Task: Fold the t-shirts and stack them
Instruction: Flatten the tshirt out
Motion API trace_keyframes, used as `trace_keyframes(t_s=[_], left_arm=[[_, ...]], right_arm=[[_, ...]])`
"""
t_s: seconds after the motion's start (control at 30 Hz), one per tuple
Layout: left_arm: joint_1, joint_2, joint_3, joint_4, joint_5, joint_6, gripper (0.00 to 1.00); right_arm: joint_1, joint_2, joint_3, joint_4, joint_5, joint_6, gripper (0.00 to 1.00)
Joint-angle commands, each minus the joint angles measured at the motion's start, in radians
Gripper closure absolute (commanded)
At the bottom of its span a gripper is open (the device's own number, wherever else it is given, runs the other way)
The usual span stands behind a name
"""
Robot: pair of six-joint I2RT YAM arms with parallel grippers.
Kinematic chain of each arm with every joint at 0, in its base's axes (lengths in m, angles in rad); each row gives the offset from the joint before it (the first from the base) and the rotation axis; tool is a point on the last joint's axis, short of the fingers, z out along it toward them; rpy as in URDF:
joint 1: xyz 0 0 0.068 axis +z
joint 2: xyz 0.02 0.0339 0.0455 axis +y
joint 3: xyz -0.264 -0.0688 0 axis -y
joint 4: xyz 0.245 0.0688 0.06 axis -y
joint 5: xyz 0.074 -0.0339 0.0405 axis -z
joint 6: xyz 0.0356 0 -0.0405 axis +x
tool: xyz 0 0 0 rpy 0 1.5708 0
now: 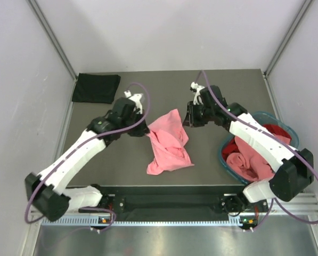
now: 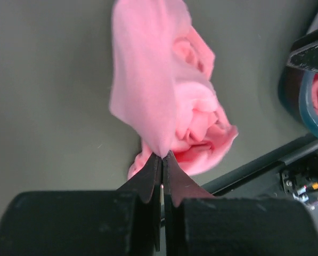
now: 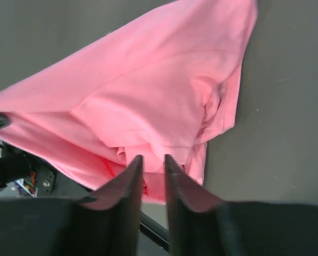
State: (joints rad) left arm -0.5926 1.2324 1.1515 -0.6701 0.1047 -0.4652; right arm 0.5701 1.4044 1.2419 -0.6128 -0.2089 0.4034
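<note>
Crumpled salmon-pink t-shirt (image 1: pixel 168 144), partly raised

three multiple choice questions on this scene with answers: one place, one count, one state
1. Where is the black t-shirt? A) far left corner of the table B) near right corner C) table centre
2. How many t-shirts lie on the table outside the basket? A) one B) two C) four
3. How do the left jaws stand? A) wide open B) shut on the pink t-shirt C) shut on black cloth
Answers: 1 A, it lies folded there; 2 B, just the black and pink ones; 3 B, the wrist view shows them pinching pink cloth.
</note>
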Motion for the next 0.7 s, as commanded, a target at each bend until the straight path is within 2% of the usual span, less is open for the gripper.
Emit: trace_keyframes(t_s=[0.0, 0.13, 0.17, 0.2, 0.27, 0.4, 0.47, 0.53, 0.57, 0.67], left_arm=[[-0.001, -0.147, -0.053, -0.172, -0.222, -0.087, 1.00], [0.000, -0.318, -0.145, -0.301, -0.391, -0.242, 1.00], [0.001, -0.355, -0.171, -0.310, -0.399, -0.253, 0.84], [0.001, -0.359, -0.180, -0.319, -0.389, -0.260, 0.61], [0.001, -0.346, -0.179, -0.330, -0.366, -0.265, 0.35], [0.001, -0.297, -0.148, -0.235, -0.297, -0.202, 0.32], [0.002, -0.251, -0.139, -0.093, -0.183, -0.139, 0.32], [0.001, -0.199, -0.121, 0.002, -0.038, -0.095, 0.32], [-0.001, -0.124, -0.110, 0.060, -0.007, -0.093, 0.32], [-0.004, 0.063, -0.043, 0.096, 0.078, -0.090, 0.32]], right_arm=[[-0.018, 0.019, 0.031, -0.073, -0.029, -0.020, 0.72], [-0.018, 0.074, 0.021, -0.062, -0.113, -0.023, 0.63], [-0.016, 0.090, 0.019, -0.053, -0.124, -0.017, 0.62], [-0.018, 0.119, 0.021, -0.047, -0.135, -0.014, 0.60], [-0.016, 0.155, 0.034, -0.031, -0.184, -0.006, 0.59], [-0.015, 0.293, 0.099, -0.045, -0.277, -0.008, 0.56], [-0.009, 0.335, 0.151, -0.067, -0.302, -0.021, 0.55], [-0.009, 0.363, 0.185, -0.100, -0.267, -0.029, 0.54], [-0.012, 0.367, 0.194, -0.113, -0.248, -0.044, 0.53], [-0.027, 0.387, 0.212, -0.168, -0.149, -0.061, 0.48]])
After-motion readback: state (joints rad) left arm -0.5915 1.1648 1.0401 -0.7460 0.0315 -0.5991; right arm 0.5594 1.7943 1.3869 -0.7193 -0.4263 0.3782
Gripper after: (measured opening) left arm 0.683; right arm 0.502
